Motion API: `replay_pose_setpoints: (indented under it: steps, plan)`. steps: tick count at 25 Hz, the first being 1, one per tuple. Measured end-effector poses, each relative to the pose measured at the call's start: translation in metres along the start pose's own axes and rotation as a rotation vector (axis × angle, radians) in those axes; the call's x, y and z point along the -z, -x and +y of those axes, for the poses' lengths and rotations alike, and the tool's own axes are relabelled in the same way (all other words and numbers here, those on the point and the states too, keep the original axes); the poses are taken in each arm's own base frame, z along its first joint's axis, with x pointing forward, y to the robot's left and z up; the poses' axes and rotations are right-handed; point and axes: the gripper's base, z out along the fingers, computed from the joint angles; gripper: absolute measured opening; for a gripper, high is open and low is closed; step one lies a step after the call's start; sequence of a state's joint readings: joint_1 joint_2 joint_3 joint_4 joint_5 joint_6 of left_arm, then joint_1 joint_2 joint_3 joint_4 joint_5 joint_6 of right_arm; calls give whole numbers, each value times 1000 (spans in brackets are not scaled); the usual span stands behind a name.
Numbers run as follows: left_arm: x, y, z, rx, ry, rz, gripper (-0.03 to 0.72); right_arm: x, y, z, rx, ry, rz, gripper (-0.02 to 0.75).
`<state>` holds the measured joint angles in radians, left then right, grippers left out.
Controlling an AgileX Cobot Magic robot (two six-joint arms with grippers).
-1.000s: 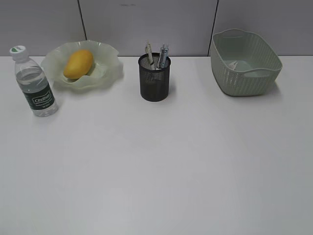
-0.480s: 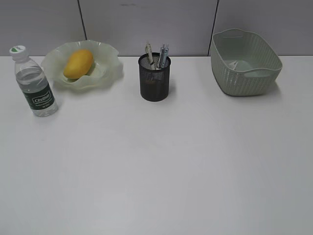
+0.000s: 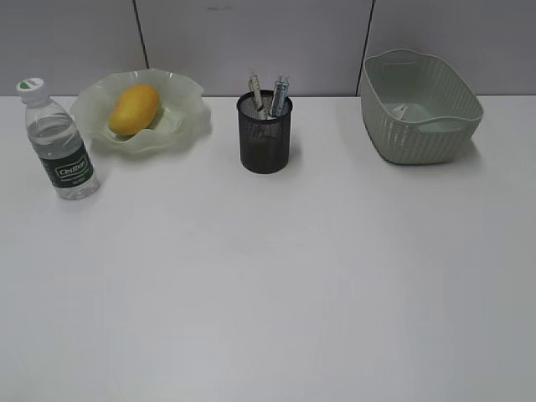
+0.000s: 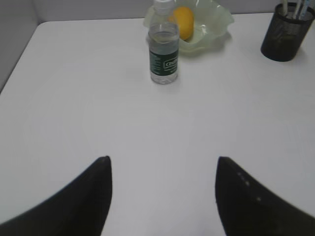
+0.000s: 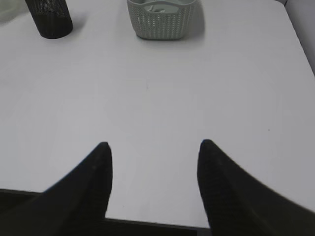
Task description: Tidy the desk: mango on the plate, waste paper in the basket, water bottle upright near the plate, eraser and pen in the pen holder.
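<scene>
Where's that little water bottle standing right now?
The water bottle stands upright at the far left of the exterior view, just beside and in front of the green plate that holds the mango.

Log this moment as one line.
mango on plate | water bottle upright | pen holder filled | left gripper, right gripper open

Behind the desk we see a grey wall made of flat panels, split by two thin dark seams that slant slightly as they drop to the desk's far edge. The desk itself is a wide, plain white top; it meets the wall along a straight line. Light falls evenly and softly on it, leaving only faint, short shadows. In the left wrist view we see a darker grey strip beyond the desk's left edge; what it is we cannot tell.
</scene>
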<state>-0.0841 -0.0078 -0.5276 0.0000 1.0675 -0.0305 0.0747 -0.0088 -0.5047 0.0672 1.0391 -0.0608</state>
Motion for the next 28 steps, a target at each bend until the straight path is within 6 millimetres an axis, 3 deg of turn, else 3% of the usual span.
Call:
replay_pose_setpoints:
  steps: [28]
  plan:
    - [0,0,-2,-27,-20,0,500,0,0,0,0,0,1,432]
